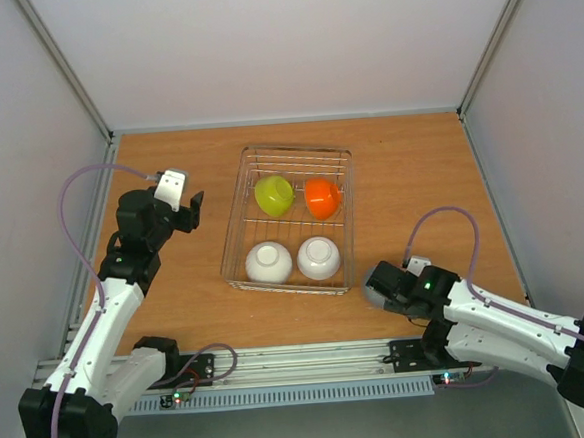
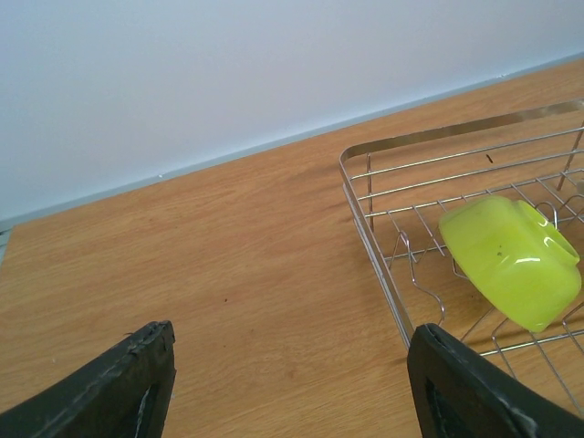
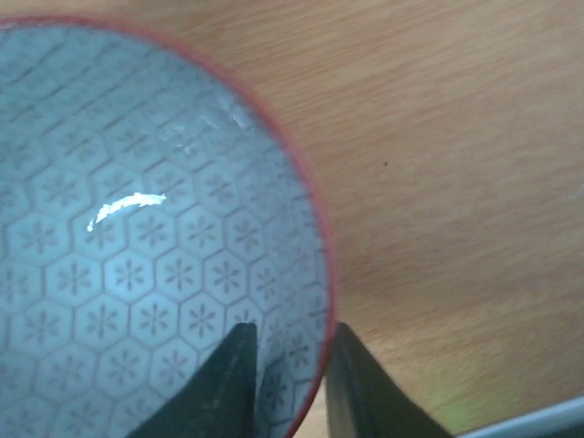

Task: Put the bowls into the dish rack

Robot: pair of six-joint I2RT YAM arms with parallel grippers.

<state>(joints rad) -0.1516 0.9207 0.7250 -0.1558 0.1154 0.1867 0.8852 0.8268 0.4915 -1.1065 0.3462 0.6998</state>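
Right gripper (image 3: 290, 333) pinches the rim of a half-cropped patterned bowl (image 3: 137, 228); left gripper (image 2: 292, 330) hangs open, empty.

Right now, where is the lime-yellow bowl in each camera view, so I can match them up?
Top external: lime-yellow bowl in the far-left part of the dish rack, left of the orange bowl.
Left wrist: lime-yellow bowl at the right edge, tilted on the rack wires.
Right wrist: not in it.
Shared landmark: the wooden table, in all three.
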